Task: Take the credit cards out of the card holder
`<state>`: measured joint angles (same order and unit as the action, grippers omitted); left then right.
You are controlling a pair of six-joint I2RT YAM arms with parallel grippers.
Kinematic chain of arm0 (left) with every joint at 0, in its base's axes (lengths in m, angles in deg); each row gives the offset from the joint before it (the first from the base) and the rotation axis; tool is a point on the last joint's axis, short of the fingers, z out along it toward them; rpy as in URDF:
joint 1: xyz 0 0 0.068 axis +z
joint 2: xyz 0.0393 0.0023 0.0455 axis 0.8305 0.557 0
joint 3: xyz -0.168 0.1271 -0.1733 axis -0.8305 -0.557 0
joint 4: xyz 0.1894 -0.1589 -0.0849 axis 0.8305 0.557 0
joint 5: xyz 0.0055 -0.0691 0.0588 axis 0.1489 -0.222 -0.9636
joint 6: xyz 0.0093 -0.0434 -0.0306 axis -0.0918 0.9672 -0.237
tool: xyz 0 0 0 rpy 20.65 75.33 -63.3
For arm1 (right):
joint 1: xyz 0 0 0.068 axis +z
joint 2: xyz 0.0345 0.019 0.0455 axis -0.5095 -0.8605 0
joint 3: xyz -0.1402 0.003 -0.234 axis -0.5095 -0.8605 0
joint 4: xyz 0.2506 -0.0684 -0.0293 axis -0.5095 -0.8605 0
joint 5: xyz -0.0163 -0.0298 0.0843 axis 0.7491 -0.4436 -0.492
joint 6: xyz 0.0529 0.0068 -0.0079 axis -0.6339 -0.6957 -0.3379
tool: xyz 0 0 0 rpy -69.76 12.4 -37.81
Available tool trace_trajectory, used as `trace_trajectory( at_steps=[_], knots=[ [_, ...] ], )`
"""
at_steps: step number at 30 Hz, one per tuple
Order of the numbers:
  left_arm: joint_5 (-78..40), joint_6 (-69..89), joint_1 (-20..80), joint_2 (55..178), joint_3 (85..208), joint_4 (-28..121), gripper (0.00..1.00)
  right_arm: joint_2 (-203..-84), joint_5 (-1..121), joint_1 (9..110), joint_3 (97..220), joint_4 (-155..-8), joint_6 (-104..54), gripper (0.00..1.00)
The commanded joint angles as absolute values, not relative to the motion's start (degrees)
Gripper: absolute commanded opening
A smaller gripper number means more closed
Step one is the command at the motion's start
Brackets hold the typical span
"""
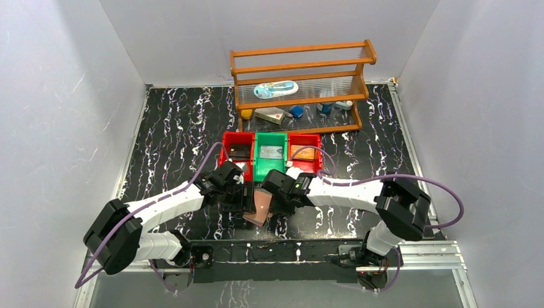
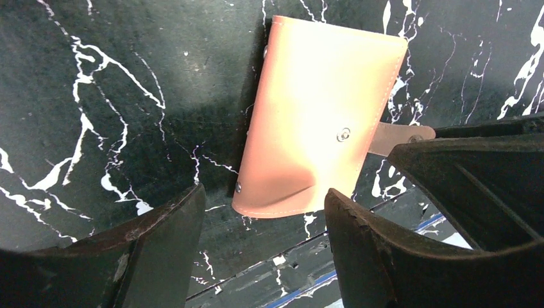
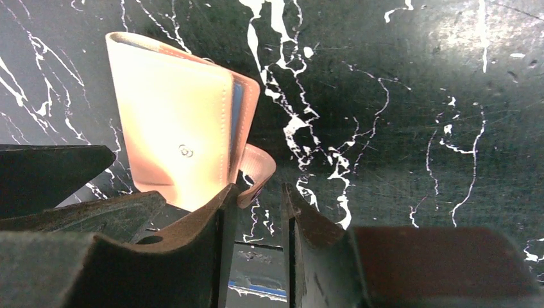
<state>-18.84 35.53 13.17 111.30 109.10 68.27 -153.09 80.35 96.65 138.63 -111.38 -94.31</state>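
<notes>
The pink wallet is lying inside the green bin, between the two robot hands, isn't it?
No. The card holder lies on the black table, in front of the green bin, not inside it, between the left gripper and the right gripper. The top view shows this.

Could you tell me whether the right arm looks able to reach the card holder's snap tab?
Probably yes: the snap tab sticks out of the card holder just at the slightly parted jaws of the right arm, nothing between.
</notes>
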Motion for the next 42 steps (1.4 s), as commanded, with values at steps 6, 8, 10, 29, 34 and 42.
trace_trajectory(
  at_steps=[6, 8, 10, 29, 34, 42],
  knots=[
    [-13.49, 31.61, 13.00, 113.55, 112.18, 68.01, 0.67, -149.93, 74.73, 93.39, 133.24, -102.81, -96.19, 0.39],
    [-13.02, 31.40, 13.02, 113.57, 111.97, 68.01, 0.66, -149.76, 73.69, 92.98, 132.46, -101.23, -96.51, 0.38],
    [-12.67, 31.35, 13.00, 113.46, 111.69, 67.99, 0.66, -149.49, 73.44, 92.74, 131.84, -100.31, -96.76, 0.38],
    [-7.12, 32.25, 12.95, 113.10, 110.73, 65.97, 0.65, -144.01, 73.50, 90.13, 126.13, -96.82, -96.84, 0.06],
    [-12.12, 34.99, 13.04, 106.53, 109.46, 67.53, 0.70, -141.43, 74.99, 90.12, 126.73, -97.07, -93.64, 0.05],
    [-32.99, 39.78, 13.09, 94.62, 110.47, 78.92, 0.81, -138.87, 77.24, 90.13, 131.21, -100.36, -86.98, 0.07]
  ],
)
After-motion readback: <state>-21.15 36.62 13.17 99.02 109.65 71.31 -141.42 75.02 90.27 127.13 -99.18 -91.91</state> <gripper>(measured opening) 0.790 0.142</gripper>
